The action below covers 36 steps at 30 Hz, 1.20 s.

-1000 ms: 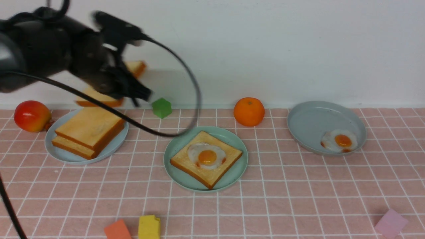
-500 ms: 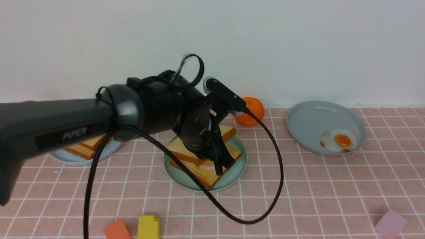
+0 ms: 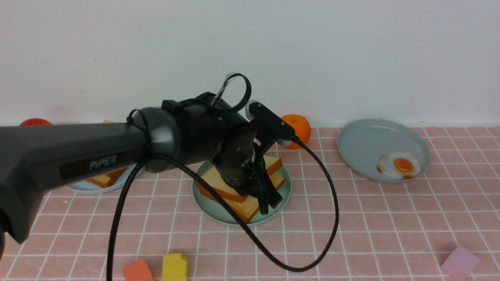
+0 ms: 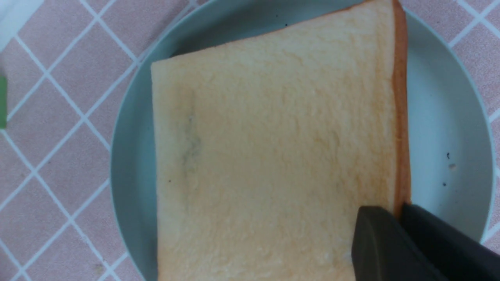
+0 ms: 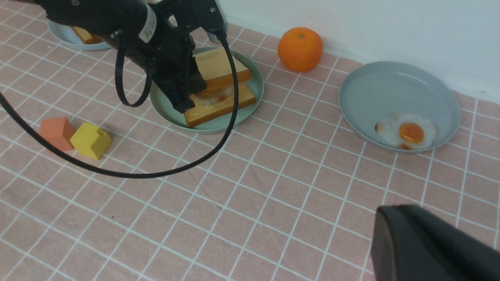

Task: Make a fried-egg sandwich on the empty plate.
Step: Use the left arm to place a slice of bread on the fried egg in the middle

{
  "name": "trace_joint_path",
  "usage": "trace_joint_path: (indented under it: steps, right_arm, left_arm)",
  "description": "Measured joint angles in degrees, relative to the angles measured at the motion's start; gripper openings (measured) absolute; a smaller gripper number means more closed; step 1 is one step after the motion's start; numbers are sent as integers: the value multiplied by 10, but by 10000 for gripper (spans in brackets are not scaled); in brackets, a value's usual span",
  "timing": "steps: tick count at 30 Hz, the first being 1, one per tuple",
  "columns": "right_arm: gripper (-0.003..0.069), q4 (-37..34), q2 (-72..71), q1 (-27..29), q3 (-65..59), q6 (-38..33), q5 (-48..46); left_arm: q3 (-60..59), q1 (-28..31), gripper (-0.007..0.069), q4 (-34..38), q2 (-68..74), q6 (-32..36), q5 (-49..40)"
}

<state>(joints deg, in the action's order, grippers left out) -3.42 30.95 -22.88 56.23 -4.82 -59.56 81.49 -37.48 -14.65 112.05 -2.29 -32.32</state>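
Observation:
The empty plate (image 3: 285, 193), mint-green, now carries a toast slice (image 3: 246, 208) with the fried egg (image 5: 211, 97) on it. A second toast slice (image 3: 273, 164) sits over the egg, shifted toward the wall and slightly tilted, so the egg barely peeks out. My left gripper (image 3: 269, 201) is shut on the crust at that upper slice's front edge. In the left wrist view its two fingers pinch the toast (image 4: 273, 156) above the plate (image 4: 441, 117). My right gripper (image 5: 394, 212) hangs shut and empty over bare cloth to the right, outside the front view.
A pale blue plate (image 3: 97, 183) with spare toast sits behind my left arm. A grey plate (image 3: 367, 144) at right holds another egg (image 3: 398, 166). An orange (image 3: 299, 128) stands by the wall. Orange (image 3: 136, 271), yellow (image 3: 175, 267) and pink (image 3: 459, 261) blocks line the front edge.
My left arm swung from above the pale blue plate to the mint-green plate with a toast slice, then lowered it over the egg. The egg is now covered.

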Motion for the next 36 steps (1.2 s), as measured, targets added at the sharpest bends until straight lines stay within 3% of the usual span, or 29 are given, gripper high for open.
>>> trace_joint_path:
  steps: [15, 30, 36]
  right_arm:
    - [35, 0, 0, 0, 0, 0, 0]
    - [34, 0, 0, 0, 0, 0, 0]
    - [35, -1, 0, 0, 0, 0, 0]
  left_arm:
    - [0, 0, 32, 10, 0, 0, 0]
    - [0, 0, 234, 26, 0, 0, -1]
    - [0, 0, 247, 45, 0, 0, -2]
